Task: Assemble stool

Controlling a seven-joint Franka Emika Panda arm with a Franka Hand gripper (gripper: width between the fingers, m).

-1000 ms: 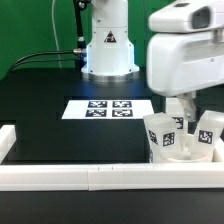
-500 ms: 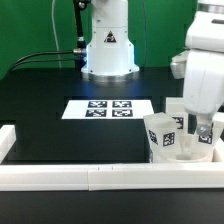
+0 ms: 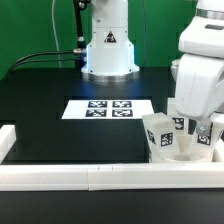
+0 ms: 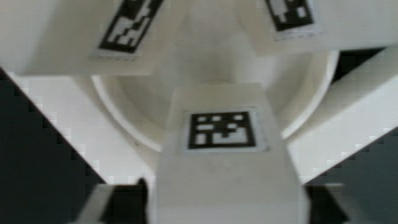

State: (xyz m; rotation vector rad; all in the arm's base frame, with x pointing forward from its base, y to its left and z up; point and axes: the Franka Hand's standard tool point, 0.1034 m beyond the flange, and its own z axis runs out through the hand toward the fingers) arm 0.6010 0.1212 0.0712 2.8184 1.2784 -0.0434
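One stool leg (image 4: pixel 217 150) now between closing jaws formerly wide apart, above the seat (image 3: pixel 180 152).

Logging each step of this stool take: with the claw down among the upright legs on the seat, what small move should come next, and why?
Probably a short twist of the leg. The claw is still closing on a leg, the wrist view filled by its tagged block end. The other legs stand close by on the seat against the white rail, so turning in place without any sideways travel seems least likely to knock them.
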